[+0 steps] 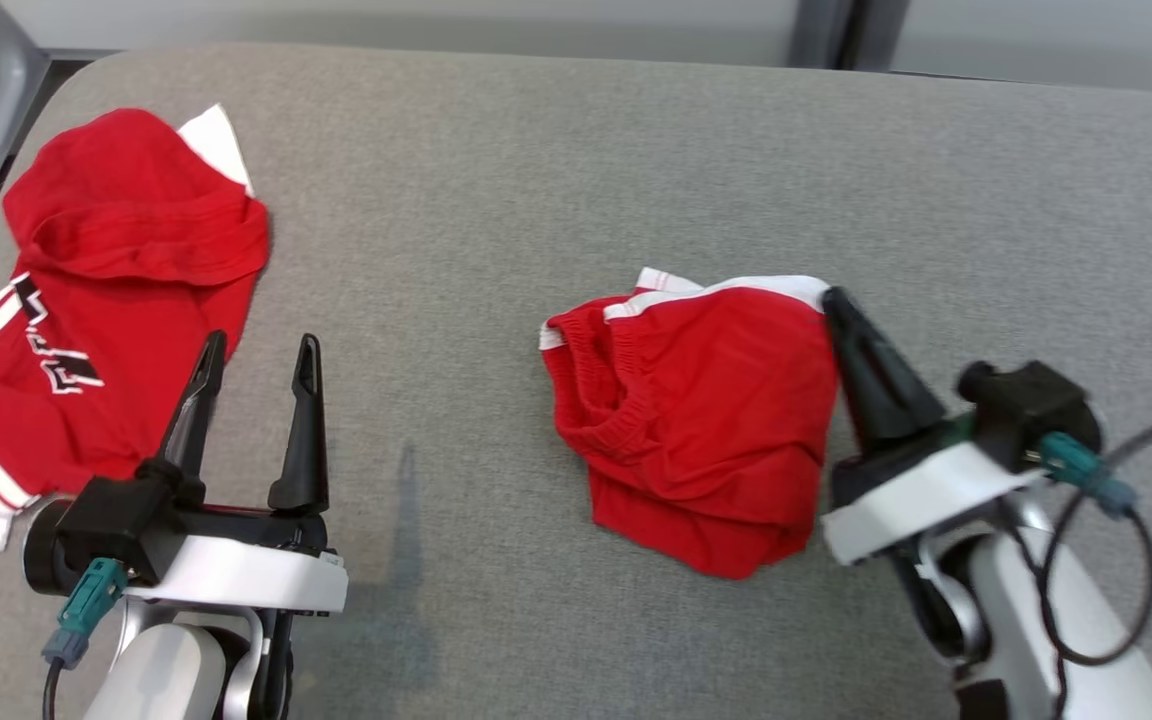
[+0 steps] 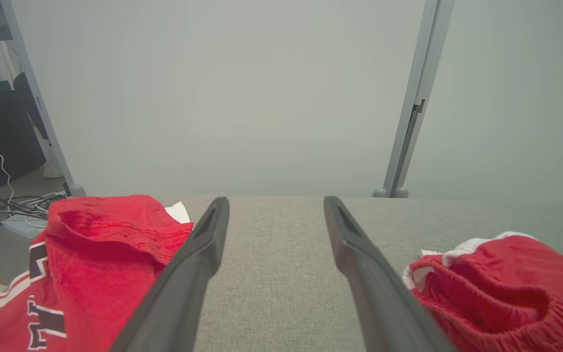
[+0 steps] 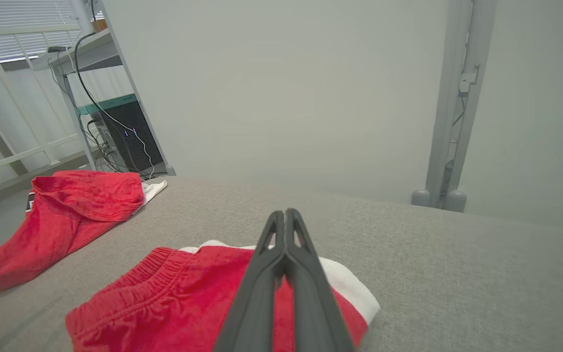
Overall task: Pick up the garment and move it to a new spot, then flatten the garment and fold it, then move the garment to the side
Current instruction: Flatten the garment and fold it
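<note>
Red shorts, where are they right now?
In the head view the red shorts lie crumpled on the grey surface, right of centre, by the shut fingers of the right gripper.

The left gripper [image 1: 262,345], black-bodied on a white wrist [image 1: 236,580], sits at the lower left with its two long dark fingers [image 1: 304,420] spread wide apart, pointing up and forward. The right gripper [image 1: 833,297], at the lower right, leans up and leftward from its pale forearm [image 1: 1096,690], its dark fingers [image 3: 311,293] pressed flat together to the tips.
</note>
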